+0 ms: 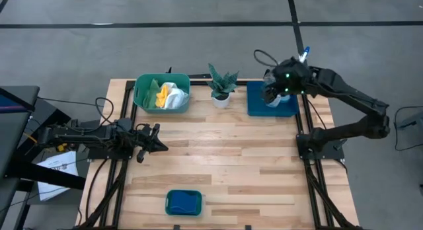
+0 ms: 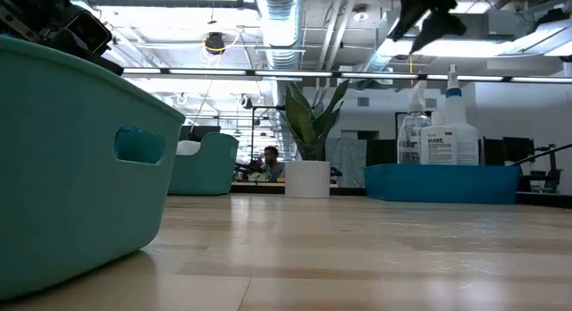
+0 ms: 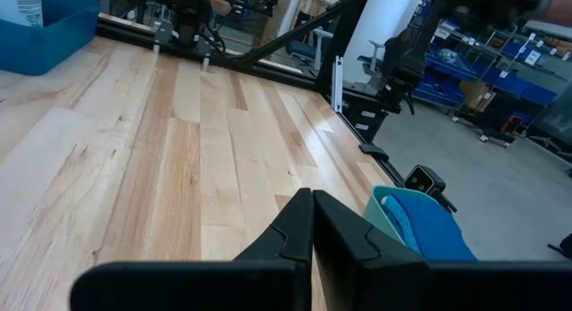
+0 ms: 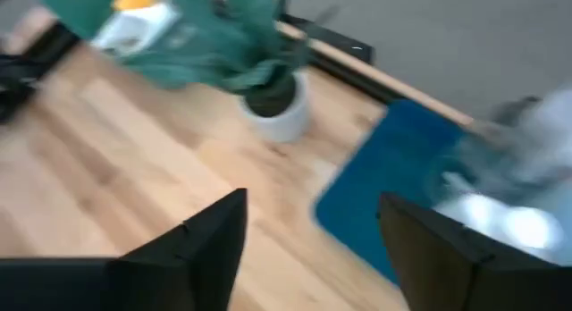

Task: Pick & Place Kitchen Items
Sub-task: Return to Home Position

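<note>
- The cloths point(image 1: 168, 96), white, yellow and green, lie heaped in the far tub point(image 2: 207, 163) at the far left of the surface point(image 1: 231, 151)
- The sponges point(image 3: 420, 226) sit in the near tub point(image 2: 71, 177) at the near edge, a little left of the middle
- A white sprayer point(image 2: 451, 137) and a clear sprayer point(image 2: 413, 132) stand upright side by side in the tray point(image 2: 442, 183) at the far right
- I cannot pick out the small white bottle in the tray; it may be hidden behind the wall or under my arm
- The plant point(image 1: 221, 84) stands between the far tub and the tray, and it is not mine to move
- I see no loose item on the wood between the tubs and the tray, so I judge the sorting done
- My right claw point(image 4: 311, 208) hangs above the tray, just over the sprayers, spread wide and holding nothing
- My left claw point(image 3: 312, 199) sits low over the left side of the surface, pointing toward the middle, pressed narrow with its fingers touching, and empty
- As I judge it, all that is left is to draw my right arm up and away from the tray to its rest, without clipping the sprayer tops
</note>
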Available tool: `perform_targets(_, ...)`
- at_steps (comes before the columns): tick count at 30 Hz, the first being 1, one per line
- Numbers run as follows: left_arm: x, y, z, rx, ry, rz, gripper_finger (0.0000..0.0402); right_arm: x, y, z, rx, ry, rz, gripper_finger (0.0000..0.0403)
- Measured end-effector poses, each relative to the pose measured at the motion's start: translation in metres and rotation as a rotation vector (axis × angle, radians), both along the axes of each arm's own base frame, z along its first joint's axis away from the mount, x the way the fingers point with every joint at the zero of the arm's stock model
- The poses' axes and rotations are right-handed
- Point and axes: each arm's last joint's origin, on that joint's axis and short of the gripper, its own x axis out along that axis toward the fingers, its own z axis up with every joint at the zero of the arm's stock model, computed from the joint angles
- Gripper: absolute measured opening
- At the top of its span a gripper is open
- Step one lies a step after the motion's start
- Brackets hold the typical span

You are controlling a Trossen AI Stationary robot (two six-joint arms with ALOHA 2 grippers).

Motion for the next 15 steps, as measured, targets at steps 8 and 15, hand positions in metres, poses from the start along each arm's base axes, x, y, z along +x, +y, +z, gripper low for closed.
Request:
perform_targets(8,0.000,0.000,0.000,0.000,0.000,0.003,0.0003,0.051,0.036,-0.015,0.026,-0.134,0.158,0.0099)
perform_targets(15,0.000,0.000,0.000,0.000,0.000,0.003,0.0003,0.103,0.068,-0.040,-0.003,-0.249,0.304,0.0014)
